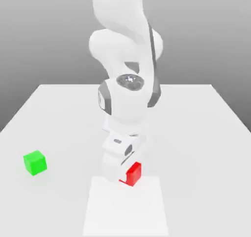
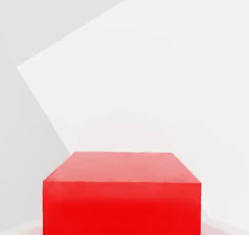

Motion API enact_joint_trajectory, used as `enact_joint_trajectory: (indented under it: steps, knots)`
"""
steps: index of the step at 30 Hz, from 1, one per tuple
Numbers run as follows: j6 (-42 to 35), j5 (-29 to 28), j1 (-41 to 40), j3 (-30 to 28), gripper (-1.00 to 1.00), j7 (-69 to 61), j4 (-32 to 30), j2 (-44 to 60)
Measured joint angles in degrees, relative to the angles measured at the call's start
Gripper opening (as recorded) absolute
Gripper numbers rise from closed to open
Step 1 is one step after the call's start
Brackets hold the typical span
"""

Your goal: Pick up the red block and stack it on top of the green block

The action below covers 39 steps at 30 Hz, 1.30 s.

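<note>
Arm pose: we saw the arm (image 1: 125,59) folded steeply down over the table (image 1: 196,133).
Gripper (image 1: 122,175): pinching the red block (image 1: 132,173), low at the table.
Green block (image 1: 35,162): well apart from the red block, toward the exterior view's left.

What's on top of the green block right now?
Nothing: the green block has a bare top. The red block sits apart, at the hand, whose body covers part of it.
</note>
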Motion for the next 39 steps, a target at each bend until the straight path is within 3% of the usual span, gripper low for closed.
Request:
enact_joint_trajectory:
  steps: [10,20,29,39]
  knots:
    - [-7.1,-10.1,5.2,-7.5,-1.00,7.2,0.9,-2.1]
    - [-12.0,-9.6,5.1,-7.5,-1.00,6.5,0.4,-7.6]
    - [-13.3,0.0,6.9,-7.0,-1.00,-0.7,-1.4,-13.6]
    - [-13.8,20.8,16.2,-11.1,-1.00,-15.5,-3.9,-19.7]
